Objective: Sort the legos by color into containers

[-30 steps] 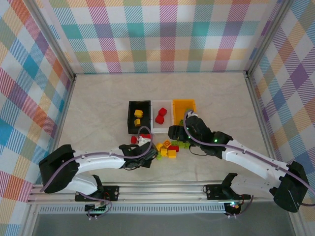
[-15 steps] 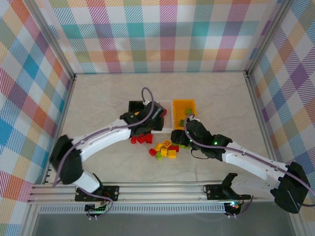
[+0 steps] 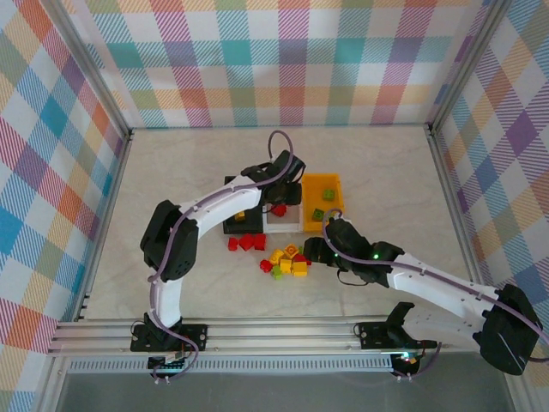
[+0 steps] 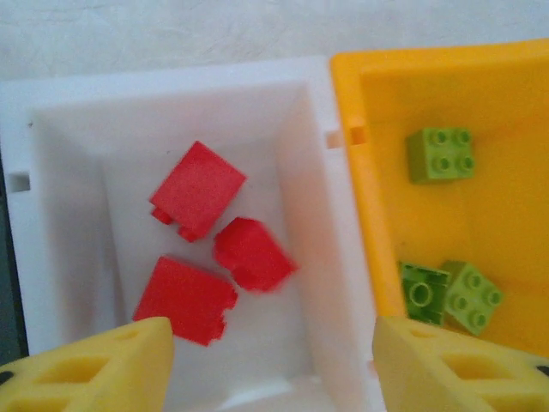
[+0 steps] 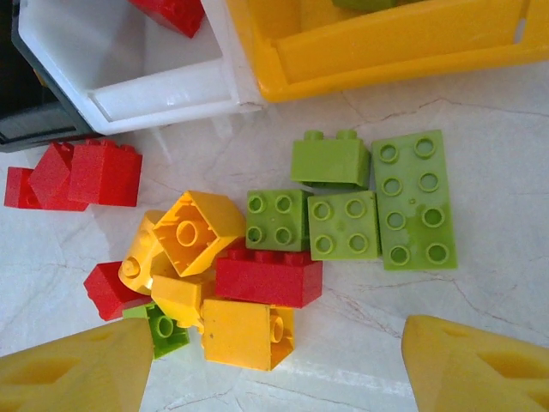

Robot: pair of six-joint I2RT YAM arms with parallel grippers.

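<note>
- The left gripper [image 4: 274, 373] is hovering over the white bin [image 4: 317, 154], its fingers standing apart with nothing between them.
- Its wrist camera is peering straight in: three red bricks [image 4: 196, 189] are lying on the bin floor, one of them blurred, and green bricks [image 4: 440, 154] are sitting next door in the orange-yellow bin [image 4: 360, 215].
- The overhead view is adding the black bin [image 3: 230, 219] at the row's left end.
- The right gripper [image 5: 279, 369] is hanging spread and empty over the loose pile [image 5: 257, 283] on the table [image 5: 497, 283].
- The long green brick [image 5: 412, 199] is lying studs-up, its long axis pointing at the orange-yellow bin.
</note>
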